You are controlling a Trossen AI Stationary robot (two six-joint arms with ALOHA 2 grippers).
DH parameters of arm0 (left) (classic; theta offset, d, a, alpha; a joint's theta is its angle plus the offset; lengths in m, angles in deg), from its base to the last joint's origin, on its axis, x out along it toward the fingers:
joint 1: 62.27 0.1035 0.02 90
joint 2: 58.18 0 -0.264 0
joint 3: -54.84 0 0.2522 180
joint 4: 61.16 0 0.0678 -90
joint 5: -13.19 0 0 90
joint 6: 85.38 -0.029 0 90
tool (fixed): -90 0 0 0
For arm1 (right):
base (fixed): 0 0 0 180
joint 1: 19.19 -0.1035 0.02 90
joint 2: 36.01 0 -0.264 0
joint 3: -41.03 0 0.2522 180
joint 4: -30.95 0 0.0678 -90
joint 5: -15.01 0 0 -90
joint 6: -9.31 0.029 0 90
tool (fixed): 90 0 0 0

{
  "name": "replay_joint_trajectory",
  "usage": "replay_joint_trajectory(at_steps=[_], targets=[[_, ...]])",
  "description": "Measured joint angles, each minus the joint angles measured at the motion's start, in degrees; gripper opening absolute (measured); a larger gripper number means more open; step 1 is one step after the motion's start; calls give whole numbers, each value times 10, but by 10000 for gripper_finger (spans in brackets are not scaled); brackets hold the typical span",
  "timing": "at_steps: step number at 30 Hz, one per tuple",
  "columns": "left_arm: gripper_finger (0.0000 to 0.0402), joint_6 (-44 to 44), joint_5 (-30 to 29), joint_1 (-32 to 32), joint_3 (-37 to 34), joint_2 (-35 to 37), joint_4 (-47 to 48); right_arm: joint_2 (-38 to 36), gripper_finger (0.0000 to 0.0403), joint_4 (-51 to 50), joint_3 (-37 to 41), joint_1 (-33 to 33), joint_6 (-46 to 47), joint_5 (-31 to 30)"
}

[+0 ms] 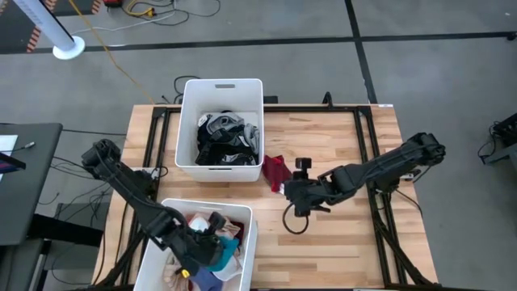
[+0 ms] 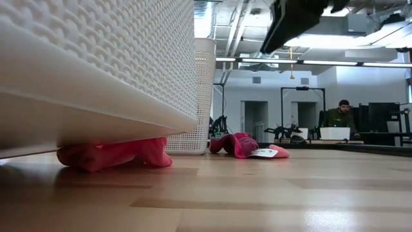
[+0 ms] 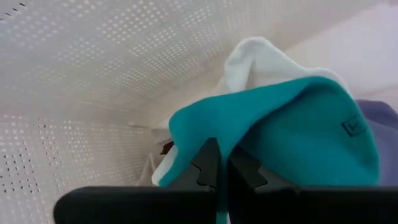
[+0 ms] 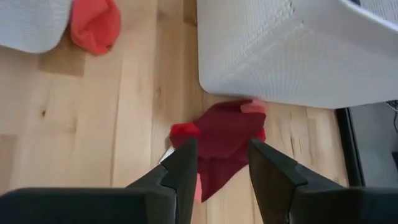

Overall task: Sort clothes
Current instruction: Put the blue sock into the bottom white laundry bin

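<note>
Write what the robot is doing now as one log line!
left gripper: shut on teal fabric garment | right gripper: open over maroon fabric garment

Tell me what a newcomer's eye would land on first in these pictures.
First, the maroon garment lying on the bare wood beside the far white bin of dark clothes, with the right gripper open just above it. Next, the left gripper, down in the near bin of light and coloured clothes, shut on a teal sock. At table level, a pink piece peeks from under the near bin.
</note>
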Motion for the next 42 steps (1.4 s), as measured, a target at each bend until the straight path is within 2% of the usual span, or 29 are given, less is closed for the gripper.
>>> replay_joint_trajectory(at_steps=[8,13,18,22,28,32,35,42], targets=[[5,2,12,-5,0,0,6,1,147,28,61,31,11,2],[30,3,50,-5,0,0,6,1,147,49,88,54,8,5],[53,2,58,-1,0,-19,-1,-1,147,109,128,81,-22,14],[62,2,72,-1,0,-48,-3,-1,147,172,166,111,-37,55],[77,3,72,-1,0,-64,-5,-1,147,296,214,153,-50,147],[107,13,71,-1,0,-64,-5,0,150,325,241,181,-48,172],[142,23,70,-1,0,-64,-5,2,167,338,262,204,-30,183],[205,31,70,-1,0,-53,-2,1,235,461,316,238,10,269]])
